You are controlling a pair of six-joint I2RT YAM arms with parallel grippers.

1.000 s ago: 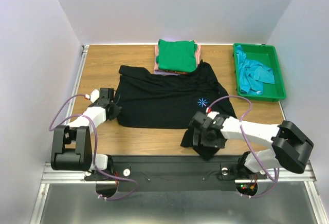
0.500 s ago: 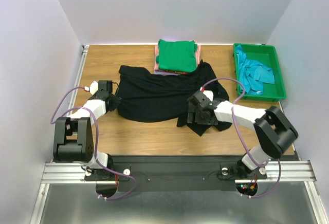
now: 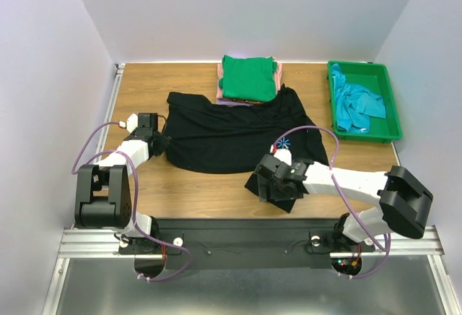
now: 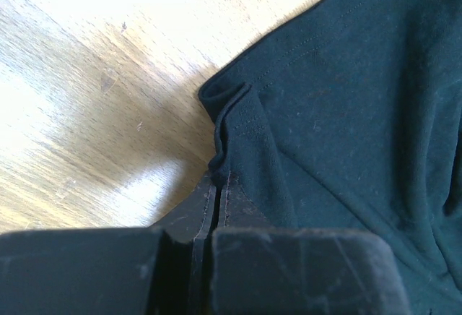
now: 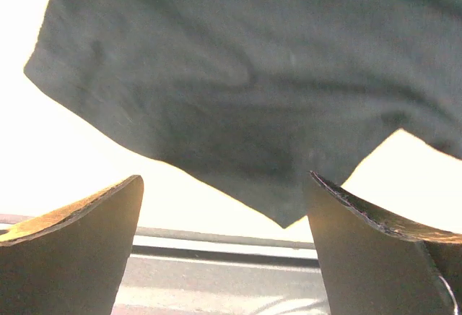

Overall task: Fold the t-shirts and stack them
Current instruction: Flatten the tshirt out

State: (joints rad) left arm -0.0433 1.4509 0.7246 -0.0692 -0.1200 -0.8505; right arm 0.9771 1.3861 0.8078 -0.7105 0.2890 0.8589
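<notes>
Black t-shirt (image 4: pixel 346 113) hem — tight in the left hand (image 4: pixel 215 191)

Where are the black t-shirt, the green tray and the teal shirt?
black t-shirt (image 3: pixel 231 134), top external view, middle of the spread cloth.
green tray (image 3: pixel 369 138), top external view, its near rim.
teal shirt (image 3: pixel 357 105), top external view, middle of the crumpled cloth.

From above, the green shirt (image 3: pixel 247 76) covers those beneath it; the pink shirt (image 3: pixel 219 84) shows only as a thin edge. The right gripper (image 3: pixel 271 188) hides part of the black shirt's (image 3: pixel 231 131) near corner, and the left gripper's (image 3: pixel 160 144) tips are lost against the dark cloth. The right wrist view shows the shirt blurred, cut off at the top, the table (image 5: pixel 79 149) bleached white.
</notes>
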